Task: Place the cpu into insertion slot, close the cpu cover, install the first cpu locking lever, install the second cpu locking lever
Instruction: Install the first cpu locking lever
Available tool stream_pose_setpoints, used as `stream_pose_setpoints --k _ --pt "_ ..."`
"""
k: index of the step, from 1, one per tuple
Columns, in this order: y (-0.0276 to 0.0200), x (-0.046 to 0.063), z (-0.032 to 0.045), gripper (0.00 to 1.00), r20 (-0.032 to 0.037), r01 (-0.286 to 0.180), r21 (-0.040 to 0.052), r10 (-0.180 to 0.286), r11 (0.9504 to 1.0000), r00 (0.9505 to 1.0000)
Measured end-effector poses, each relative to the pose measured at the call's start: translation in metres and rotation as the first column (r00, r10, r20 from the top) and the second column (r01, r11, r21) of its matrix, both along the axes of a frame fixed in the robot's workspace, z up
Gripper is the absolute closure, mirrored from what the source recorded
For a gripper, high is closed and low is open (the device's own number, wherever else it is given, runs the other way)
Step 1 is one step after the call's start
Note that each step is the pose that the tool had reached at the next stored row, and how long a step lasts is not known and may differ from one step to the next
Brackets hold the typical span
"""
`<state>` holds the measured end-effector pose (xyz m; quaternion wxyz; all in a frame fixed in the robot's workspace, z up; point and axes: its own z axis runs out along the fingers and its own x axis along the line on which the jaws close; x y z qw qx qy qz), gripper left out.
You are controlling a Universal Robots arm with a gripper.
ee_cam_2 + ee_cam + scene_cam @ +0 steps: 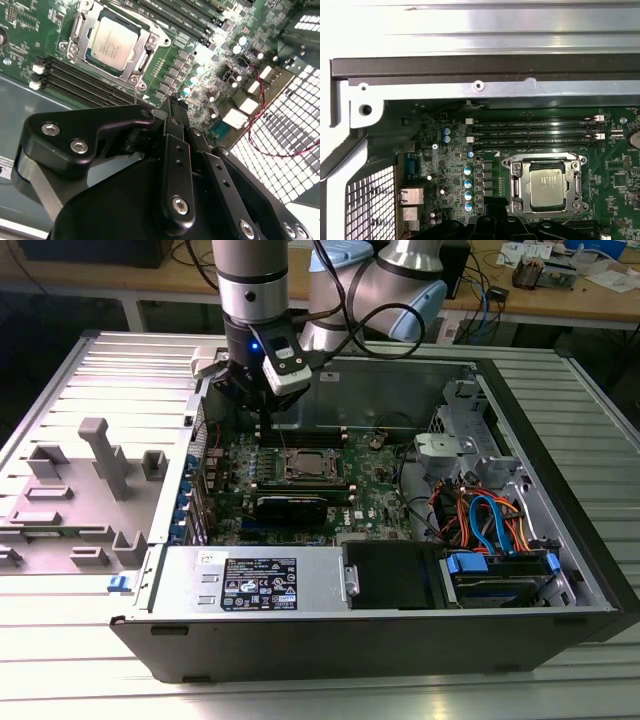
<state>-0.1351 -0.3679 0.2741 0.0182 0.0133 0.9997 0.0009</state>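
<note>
— One chip: where is it?
— The cpu [111, 41] sits in the insertion slot [290, 470], inside the open computer case [300, 650], with the cpu cover [545, 164] flat around it.
— And the claw [172, 102]?
— Pressed together, empty, above the motherboard [380, 505], close to the slot and to the exterior view's left.

No legible text: power supply label [258, 585], cpu [112, 42] top markings unreadable.

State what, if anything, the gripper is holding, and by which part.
Nothing. The gripper is shut with nothing between its fingertips, hovering beside the chip, which lies under its metal frame.
</note>
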Motion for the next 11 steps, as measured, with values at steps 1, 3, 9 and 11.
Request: stream_pose_setpoints --k 1,3,9,11 --pt "0.0015 -0.001 -0.0002 0.89 -0.0006 0.0 0.0 0.0 1.0 1.0" --pt "0.002 -0.001 -0.0004 0.89 -0.0007 0.0 0.0001 0.0 1.0 1.0" --pt "0.0076 -0.001 -0.002 0.89 -0.0008 -0.042 0.0 0.042 0.9991 0.9991" --pt "0.0124 -0.001 -0.002 0.89 -0.0009 -0.046 -0.0001 0.046 0.999 0.999"
